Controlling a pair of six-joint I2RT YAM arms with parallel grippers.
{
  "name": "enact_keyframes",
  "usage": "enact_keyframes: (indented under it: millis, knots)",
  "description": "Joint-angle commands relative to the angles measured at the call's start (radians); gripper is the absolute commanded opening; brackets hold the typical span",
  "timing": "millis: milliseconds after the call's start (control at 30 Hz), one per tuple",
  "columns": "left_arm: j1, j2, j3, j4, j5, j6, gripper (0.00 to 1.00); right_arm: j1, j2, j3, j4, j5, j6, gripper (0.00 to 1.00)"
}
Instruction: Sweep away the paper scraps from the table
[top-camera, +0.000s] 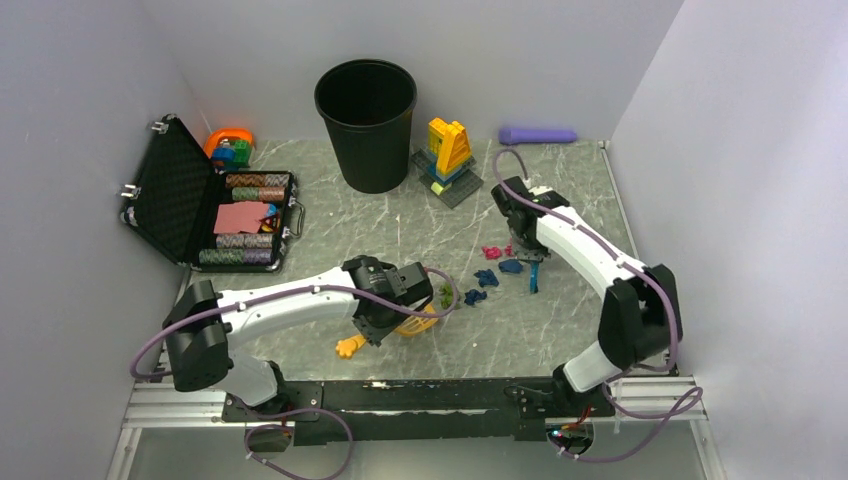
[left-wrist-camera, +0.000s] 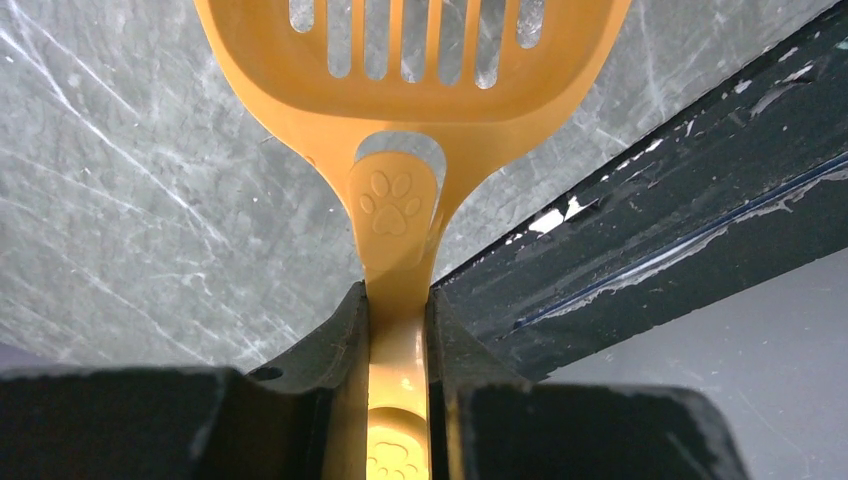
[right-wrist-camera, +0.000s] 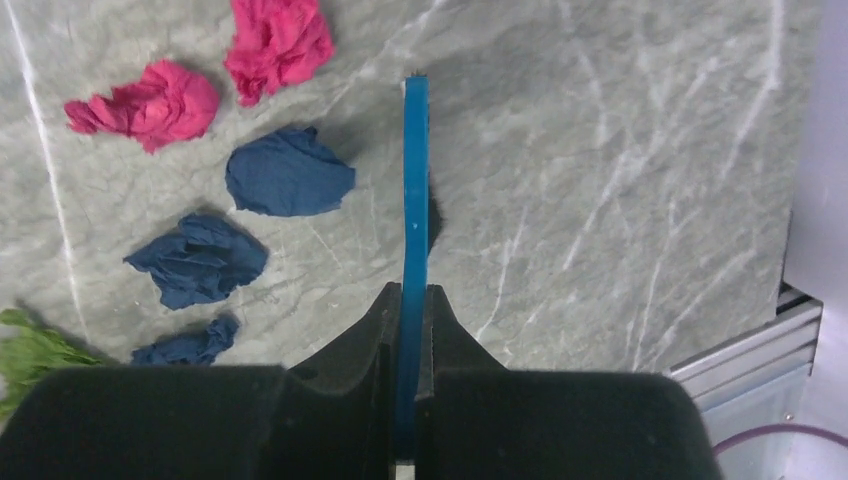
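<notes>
Several paper scraps lie mid-table between the arms: pink wads (top-camera: 491, 252) (right-wrist-camera: 150, 103), dark blue wads (top-camera: 486, 278) (right-wrist-camera: 288, 178) and a green one (top-camera: 443, 293) (right-wrist-camera: 30, 350). My left gripper (top-camera: 383, 328) (left-wrist-camera: 398, 295) is shut on the handle of an orange slotted scoop (top-camera: 418, 324) (left-wrist-camera: 400, 200), whose head lies low over the grey table (top-camera: 400, 220) just left of the scraps. My right gripper (top-camera: 533, 260) (right-wrist-camera: 413, 292) is shut on a thin blue brush (top-camera: 534, 279) (right-wrist-camera: 414, 170), which points down at the table just right of the blue wads.
A black bin (top-camera: 366, 120) stands at the back centre, with stacked toy bricks (top-camera: 448, 155) to its right and a purple cylinder (top-camera: 538, 134) by the back wall. An open black case (top-camera: 200, 205) sits at the left. The black base rail (left-wrist-camera: 650, 230) runs along the near edge.
</notes>
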Motion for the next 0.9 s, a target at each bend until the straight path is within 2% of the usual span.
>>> enact_keyframes:
  millis: [0,100,300,400,667,867]
  knots:
    - [-0.012,0.023,0.071,-0.103,-0.028,0.017,0.00,-0.001,0.049,-0.034,0.128,-0.126,-0.149,0.00]
    - [-0.013,0.036,0.078,-0.105,0.006,0.029,0.00,0.029,0.099,-0.005,0.170,-0.264,-0.239,0.00]
    - [-0.012,0.110,0.076,-0.098,0.012,0.032,0.00,0.213,0.202,0.122,0.100,-0.177,-0.263,0.00]
    - [-0.013,0.144,0.079,-0.087,0.009,0.031,0.00,0.246,0.191,0.143,0.075,-0.179,-0.258,0.00]
    - [-0.012,0.194,0.130,-0.081,-0.006,0.027,0.00,0.201,0.057,0.182,0.008,-0.074,-0.223,0.00]
    - [-0.012,0.223,0.194,-0.088,-0.012,0.029,0.00,0.076,0.002,0.154,0.067,-0.031,-0.202,0.00]
